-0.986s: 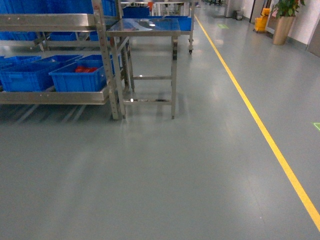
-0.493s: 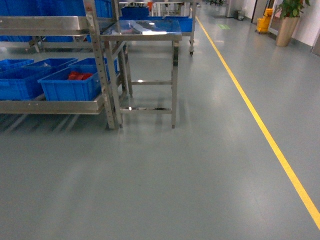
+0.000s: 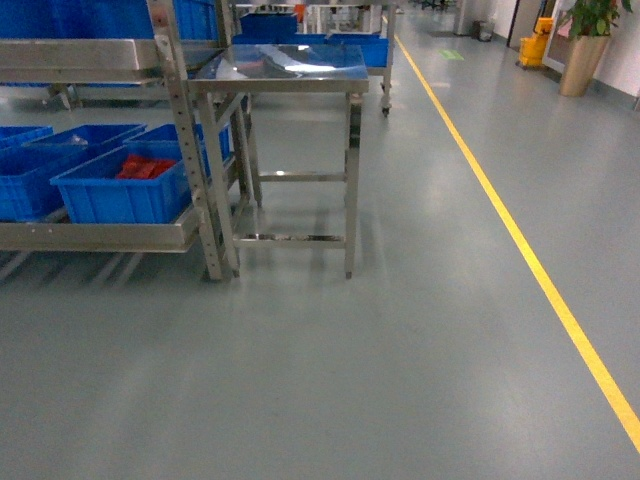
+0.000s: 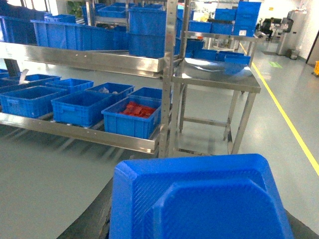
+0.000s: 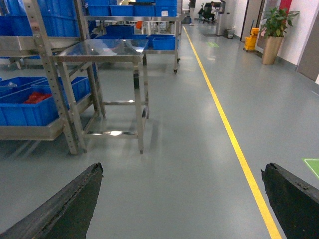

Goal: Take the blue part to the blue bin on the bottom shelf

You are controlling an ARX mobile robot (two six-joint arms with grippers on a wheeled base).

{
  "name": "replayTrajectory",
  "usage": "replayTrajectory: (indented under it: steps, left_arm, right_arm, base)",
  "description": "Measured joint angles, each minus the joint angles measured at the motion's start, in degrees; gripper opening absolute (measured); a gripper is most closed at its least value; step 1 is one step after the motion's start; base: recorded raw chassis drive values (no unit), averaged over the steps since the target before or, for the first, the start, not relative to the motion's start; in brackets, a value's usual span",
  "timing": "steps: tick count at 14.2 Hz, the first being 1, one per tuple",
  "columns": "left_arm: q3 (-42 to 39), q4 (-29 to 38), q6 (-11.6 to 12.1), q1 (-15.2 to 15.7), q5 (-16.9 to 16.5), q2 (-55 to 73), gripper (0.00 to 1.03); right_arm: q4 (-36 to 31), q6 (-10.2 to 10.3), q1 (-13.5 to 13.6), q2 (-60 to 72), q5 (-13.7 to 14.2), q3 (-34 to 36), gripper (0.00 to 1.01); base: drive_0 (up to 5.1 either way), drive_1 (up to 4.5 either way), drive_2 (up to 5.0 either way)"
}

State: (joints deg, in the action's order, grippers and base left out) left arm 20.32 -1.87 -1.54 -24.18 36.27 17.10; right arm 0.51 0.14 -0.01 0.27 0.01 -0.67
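Floor point(image 3: 350, 380) grey, yellow line point(image 3: 520, 250); steel table point(image 3: 280, 70) beside bottom shelf point(image 3: 95, 236).

A silver steel rack point(image 3: 190, 150) stands at left, its bottom shelf point(image 3: 100, 236) carrying a row of blue plastic bins point(image 4: 79, 106) side by side. The bin nearest the rack's right post point(image 3: 120, 190) holds red parts point(image 3: 146, 167). Just right of the rack stands a shiny steel-topped table point(image 3: 275, 70), with more blue bins point(image 3: 300, 30) on a cart behind it. A yellow floor line point(image 3: 520, 240) runs along the aisle at right, a potted plant point(image 3: 585, 40) beyond it at far right. A blue plastic tray point(image 4: 199, 199) fills the foreground of the left wrist view.
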Motion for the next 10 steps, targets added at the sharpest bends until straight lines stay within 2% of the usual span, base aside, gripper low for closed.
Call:
replayTrajectory:
  steps: [10]
  left_arm:
    - [0.0, -0.2, 0.0, 0.0, 0.0, 0.0, 0.44]
  right_arm:
    - [-0.3, 0.0, 0.0, 0.0, 0.0, 0.0, 0.98]
  base:
    - [0.0, 4.19, -4.2]
